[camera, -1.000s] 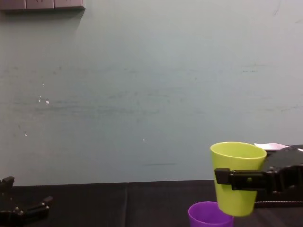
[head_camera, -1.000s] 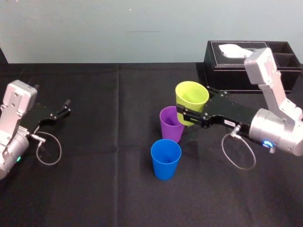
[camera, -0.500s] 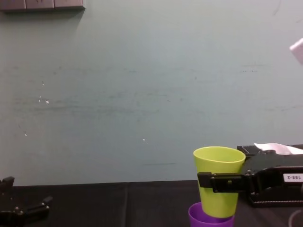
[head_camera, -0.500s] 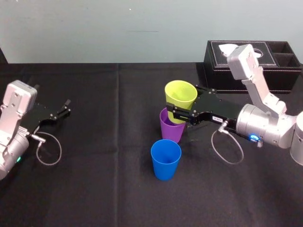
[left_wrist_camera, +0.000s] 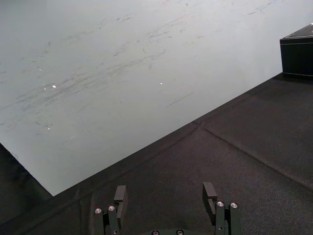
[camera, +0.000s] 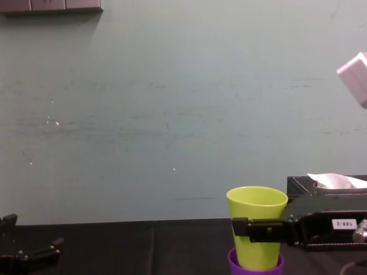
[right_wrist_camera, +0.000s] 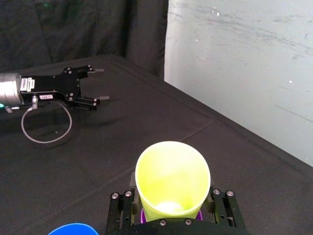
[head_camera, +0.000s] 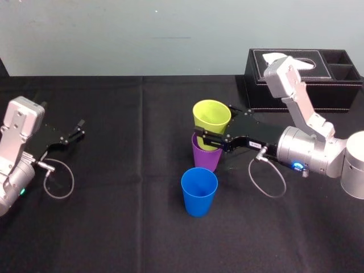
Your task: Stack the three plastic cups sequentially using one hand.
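My right gripper (head_camera: 212, 139) is shut on the yellow-green cup (head_camera: 211, 116), one finger on each outer side of it. The cup's base sits inside the mouth of the purple cup (head_camera: 206, 158), which stands on the black table. In the chest view the yellow-green cup (camera: 257, 220) rises upright out of the purple cup (camera: 239, 265). The blue cup (head_camera: 199, 191) stands alone just in front of the purple one. The right wrist view looks into the yellow-green cup (right_wrist_camera: 172, 175), with the blue cup's rim (right_wrist_camera: 73, 228) nearby. My left gripper (head_camera: 75, 132) rests open at the far left, nothing between its fingers (left_wrist_camera: 120, 195).
A black tissue box (head_camera: 301, 79) stands at the back right behind my right arm. A cable loop (head_camera: 267, 181) hangs from the right wrist and another (head_camera: 58, 182) from the left. The black cloth (head_camera: 131, 227) covers the table up to a pale wall.
My right gripper has carried the yellow-green cup leftwards and downwards, so its base now sits in the purple cup. The left arm and the blue cup have not moved.
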Action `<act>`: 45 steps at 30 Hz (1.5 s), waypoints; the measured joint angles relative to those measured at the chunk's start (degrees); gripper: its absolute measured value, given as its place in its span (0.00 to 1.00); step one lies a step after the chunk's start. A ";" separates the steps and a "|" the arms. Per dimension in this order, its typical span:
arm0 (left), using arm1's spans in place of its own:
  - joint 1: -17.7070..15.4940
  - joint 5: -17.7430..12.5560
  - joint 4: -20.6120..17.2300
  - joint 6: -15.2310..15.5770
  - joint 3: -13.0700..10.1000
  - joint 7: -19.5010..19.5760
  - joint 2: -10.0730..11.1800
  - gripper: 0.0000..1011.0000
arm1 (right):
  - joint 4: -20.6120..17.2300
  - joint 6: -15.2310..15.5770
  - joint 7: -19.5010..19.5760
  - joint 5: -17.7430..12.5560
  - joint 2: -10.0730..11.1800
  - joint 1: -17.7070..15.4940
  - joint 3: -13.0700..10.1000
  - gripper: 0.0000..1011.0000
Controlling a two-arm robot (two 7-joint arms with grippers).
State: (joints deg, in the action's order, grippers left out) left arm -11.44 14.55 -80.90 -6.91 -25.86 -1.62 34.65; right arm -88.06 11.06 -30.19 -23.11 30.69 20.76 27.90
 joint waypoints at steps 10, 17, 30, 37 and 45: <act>0.00 0.00 0.00 0.00 0.00 0.00 0.00 1.00 | 1.39 -0.49 -0.16 0.21 -0.34 0.11 0.52 0.72; 0.00 0.00 0.00 0.00 0.00 0.00 0.00 1.00 | 1.60 -0.57 -0.30 0.22 -0.37 0.04 0.59 0.72; 0.00 0.00 0.00 0.00 0.00 0.00 0.00 1.00 | 1.53 -0.56 -0.29 0.21 -0.33 0.00 0.56 0.92; 0.00 0.00 0.00 0.00 0.00 0.00 0.00 1.00 | 1.48 -0.54 -0.26 0.21 -0.32 0.00 0.52 0.99; 0.00 0.00 0.00 0.00 0.00 0.00 0.00 1.00 | 1.46 -0.53 -0.26 0.21 -0.32 0.00 0.50 0.99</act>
State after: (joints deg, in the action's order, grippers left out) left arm -11.43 14.55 -80.90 -6.91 -25.86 -1.62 34.64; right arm -86.60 10.53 -30.45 -22.90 30.37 20.76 28.40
